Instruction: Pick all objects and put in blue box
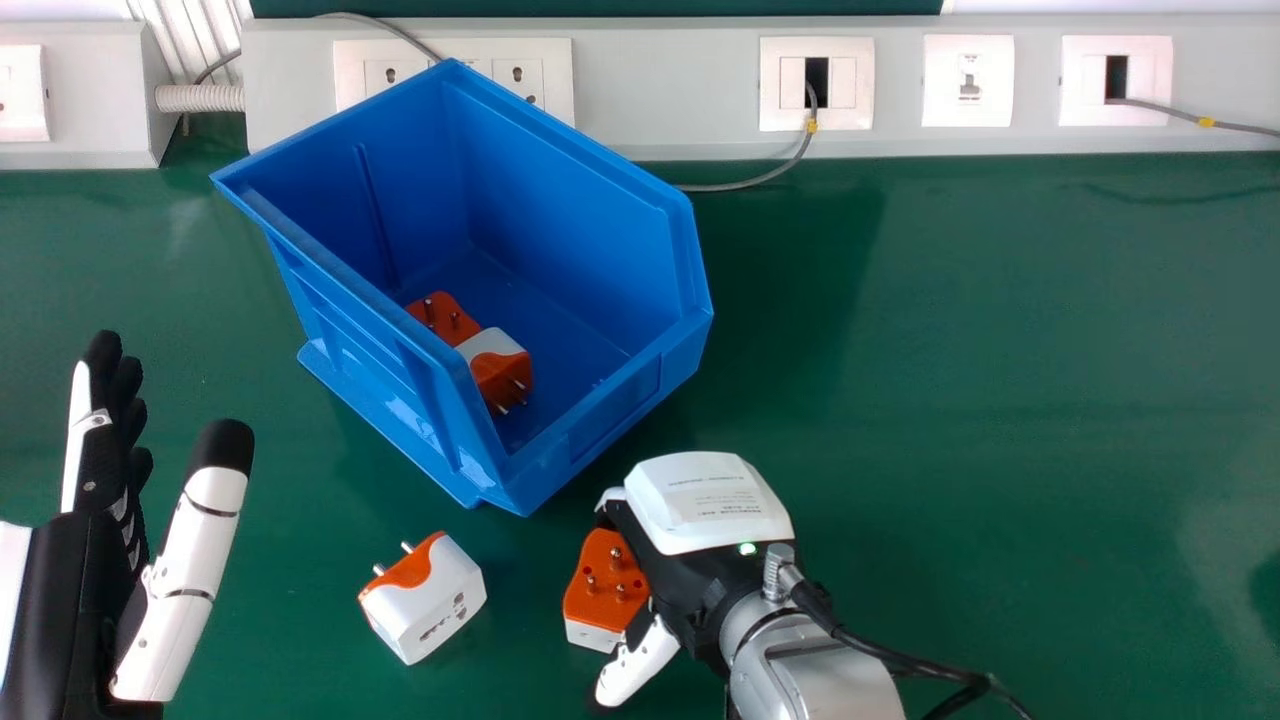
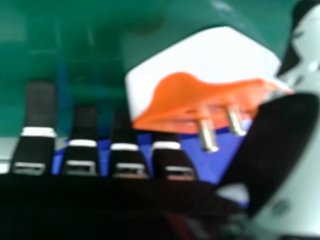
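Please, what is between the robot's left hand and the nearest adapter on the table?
Bare green table lies between the left hand and that adapter, in the head view.

Bright, diffuse illumination covers the worktop (image 1: 1000, 400) in the head view, with a soft shadow right of the blue box (image 1: 590, 200) and pale glare at far right.

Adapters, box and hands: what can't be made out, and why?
- Adapter by right hand: one side, head view, covered by the hand.
- Same adapter: whether the thumb touches it, right hand view, the thumb overlaps its end.
- Two box adapters: lower parts, and anything beside them, head view, behind box wall.
- Left hand: wrist end, head view, cut off by the edge.
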{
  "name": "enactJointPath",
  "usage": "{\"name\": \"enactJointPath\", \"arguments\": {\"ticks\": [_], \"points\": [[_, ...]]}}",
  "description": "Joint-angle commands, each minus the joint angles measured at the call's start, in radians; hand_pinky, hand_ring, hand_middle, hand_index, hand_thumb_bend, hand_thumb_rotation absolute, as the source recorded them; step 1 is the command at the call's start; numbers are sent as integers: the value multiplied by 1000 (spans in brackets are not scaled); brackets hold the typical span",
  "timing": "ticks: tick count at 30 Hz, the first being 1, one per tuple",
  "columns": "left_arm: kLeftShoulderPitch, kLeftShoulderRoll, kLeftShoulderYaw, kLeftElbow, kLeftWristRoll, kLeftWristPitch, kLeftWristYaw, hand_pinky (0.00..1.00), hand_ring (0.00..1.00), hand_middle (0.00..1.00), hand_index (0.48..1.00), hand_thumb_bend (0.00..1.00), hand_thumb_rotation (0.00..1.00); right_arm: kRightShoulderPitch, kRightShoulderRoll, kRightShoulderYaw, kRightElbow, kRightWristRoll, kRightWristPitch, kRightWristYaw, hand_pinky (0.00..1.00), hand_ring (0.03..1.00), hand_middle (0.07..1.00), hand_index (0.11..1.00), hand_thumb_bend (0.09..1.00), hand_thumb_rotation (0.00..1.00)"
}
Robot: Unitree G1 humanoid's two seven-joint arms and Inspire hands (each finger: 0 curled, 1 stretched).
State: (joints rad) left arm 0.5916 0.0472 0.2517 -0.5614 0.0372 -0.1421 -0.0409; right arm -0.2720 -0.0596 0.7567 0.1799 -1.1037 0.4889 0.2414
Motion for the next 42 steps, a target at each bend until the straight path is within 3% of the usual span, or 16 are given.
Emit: {"name": "enactJointPath", "arguments": {"ticks": [1, 6, 7, 8, 12, 20, 24, 32, 42], "points": [[-3, 5, 5, -15, -5, -22, 1, 1000, 1000, 1000, 1000, 601, 822, 35, 36, 54, 36, 76, -76, 44, 710, 795, 830, 746, 796, 302], [4, 3, 3, -19, -4, -23, 1, 1000, 1000, 1000, 1000, 601, 822, 49, 31, 36, 41, 94, -116, -23, 636, 709, 753, 709, 770, 281], [4, 3, 4, -20, -4, -23, 1, 1000, 1000, 1000, 1000, 601, 822, 51, 32, 34, 47, 96, -122, -37, 544, 608, 661, 662, 718, 253], [4, 3, 4, -20, -5, -23, 1, 1000, 1000, 1000, 1000, 601, 822, 51, 33, 32, 54, 99, -127, -47, 544, 608, 661, 662, 718, 253], [6, 1, 4, -25, -5, -19, 2, 1000, 1000, 1000, 1000, 602, 822, 49, 36, 29, 80, 113, -139, -80, 290, 352, 407, 548, 596, 182], [6, 0, 4, -29, -10, -15, 2, 1000, 1000, 1000, 1000, 603, 823, 31, 20, 56, 104, 76, -159, -101, 91, 145, 205, 487, 526, 127], [9, -2, 2, -37, -8, -12, 4, 1000, 1000, 1000, 1000, 602, 822, 38, 14, 45, 102, 97, -189, -118, 104, 151, 238, 486, 520, 99], [8, -4, 0, -41, -10, -9, 4, 1000, 1000, 1000, 1000, 598, 823, 45, 20, 25, 99, 130, -192, -107, 282, 359, 400, 512, 503, 25], [11, -3, 4, -34, -11, -15, 4, 1000, 1000, 1000, 1000, 599, 823, 51, 20, 11, 87, 165, -205, -116, 321, 420, 448, 503, 501, 8]]}}
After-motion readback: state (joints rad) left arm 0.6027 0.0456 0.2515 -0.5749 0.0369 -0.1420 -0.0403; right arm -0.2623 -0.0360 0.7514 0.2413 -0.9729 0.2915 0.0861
